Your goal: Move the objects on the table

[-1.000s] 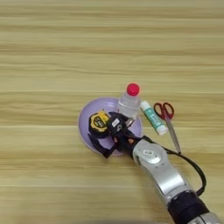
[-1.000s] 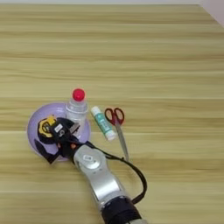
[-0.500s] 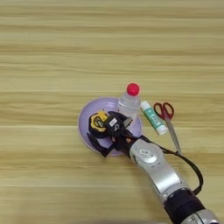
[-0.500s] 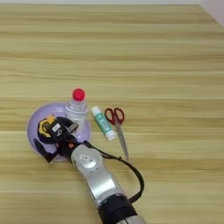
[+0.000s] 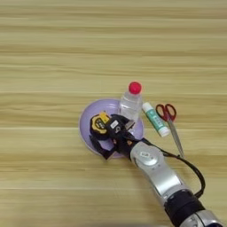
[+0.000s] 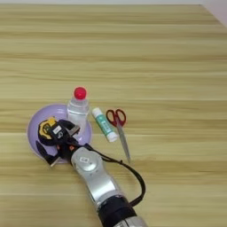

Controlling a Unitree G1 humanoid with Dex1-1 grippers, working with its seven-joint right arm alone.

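One gripper [image 5: 105,137] over plate [image 5: 85,128], touching tape measure [image 5: 99,124]

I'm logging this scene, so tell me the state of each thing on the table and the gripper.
tape measure: on the plate, at the gripper
plate: flat on table
bottle: upright, red cap on
glue stick: lying down, capped
scissors: lying closed
right gripper: over the plate
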